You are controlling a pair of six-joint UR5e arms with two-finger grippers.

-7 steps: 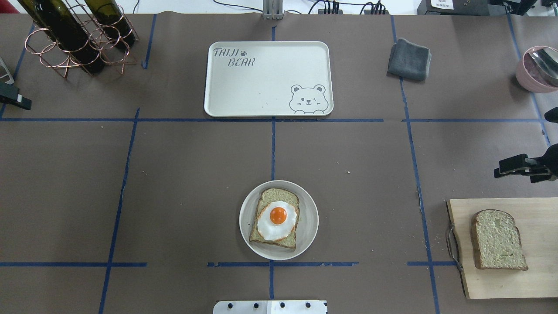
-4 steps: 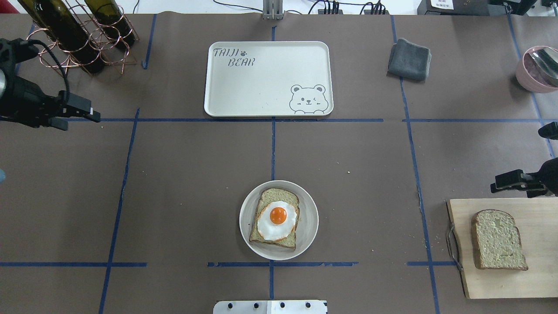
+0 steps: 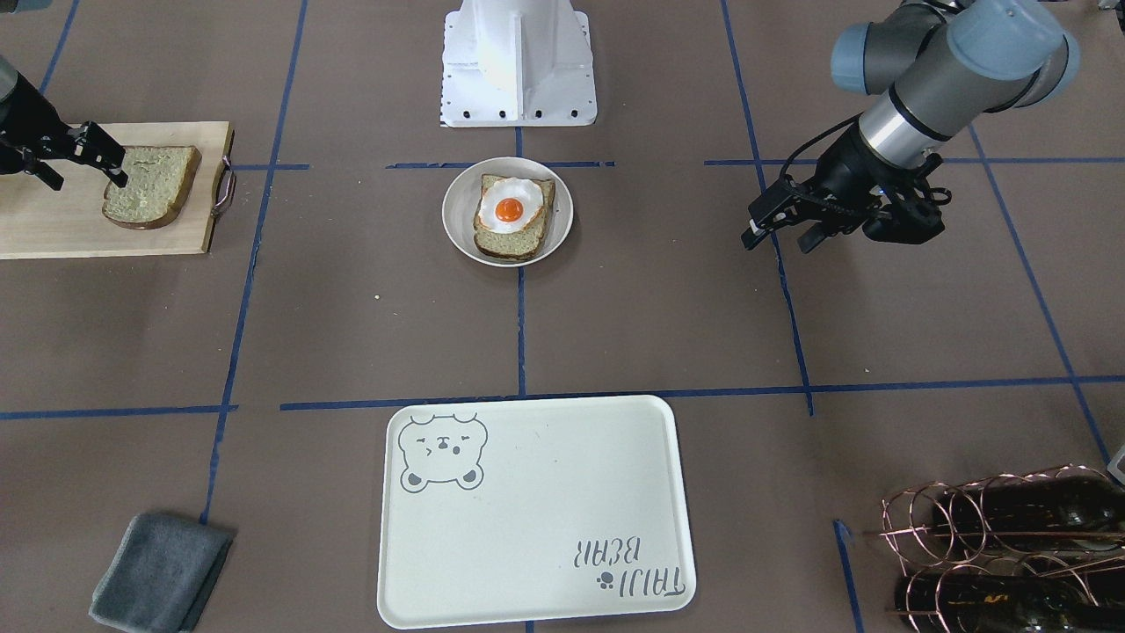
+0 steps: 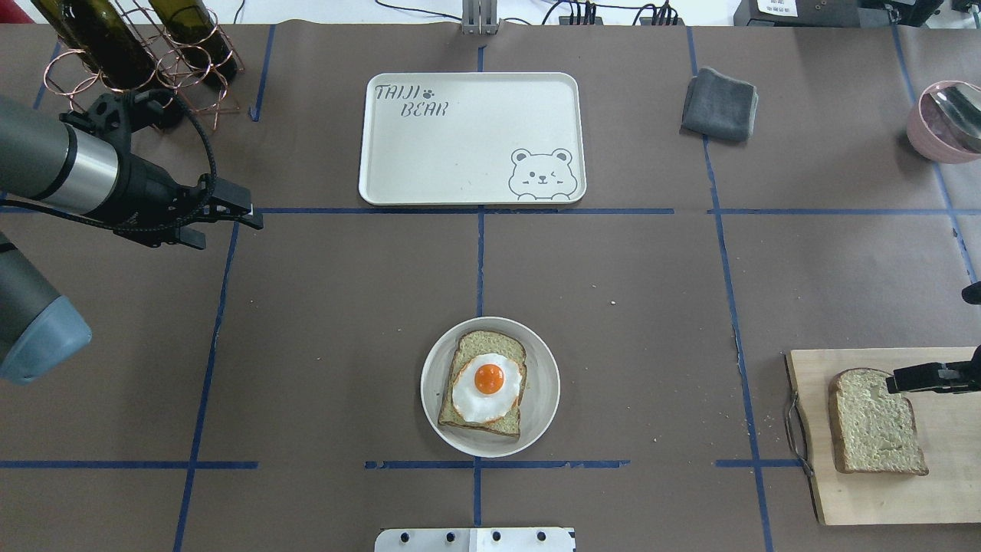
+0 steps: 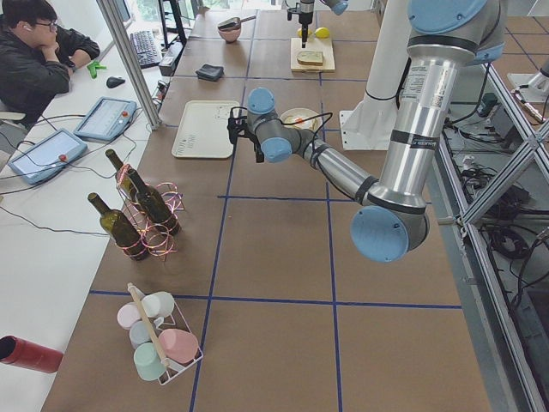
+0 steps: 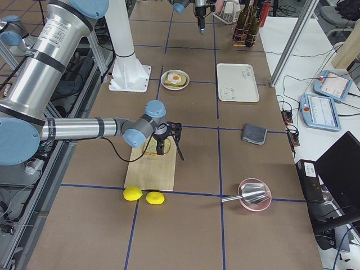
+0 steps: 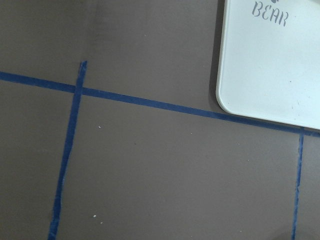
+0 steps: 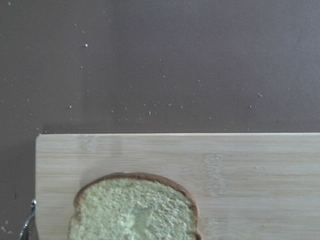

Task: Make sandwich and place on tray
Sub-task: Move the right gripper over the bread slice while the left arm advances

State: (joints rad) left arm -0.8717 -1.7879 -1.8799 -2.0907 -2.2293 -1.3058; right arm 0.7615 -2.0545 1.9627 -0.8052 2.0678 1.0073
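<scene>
One bread slice topped with the fried egg [image 4: 488,381] lies in a small round white dish [image 4: 546,399] at the table's near middle. The second bread slice [image 4: 874,425] lies on the wooden cutting board [image 4: 943,491] at the right, and shows in the right wrist view [image 8: 135,210]. My right gripper [image 4: 897,381] is open and hovers over that slice's far edge; in the front view [image 3: 85,180] its fingers are spread. The cream tray [image 4: 460,146] lies bare at the far middle. My left gripper [image 4: 230,228] is open and empty over the table, left of the tray; the tray's corner [image 7: 270,65] shows in its wrist view.
A copper rack with wine bottles [image 4: 138,61] stands at the far left, behind my left arm. A folded grey cloth [image 4: 719,103] lies right of the tray. A pink bowl with a metal spoon [image 4: 946,123] is at the far right edge. Two lemons [image 6: 143,196] lie past the board.
My left arm has swung in from the left edge toward the table's middle. My right gripper has moved nearer, from beyond the board to over the bread slice's far edge.
</scene>
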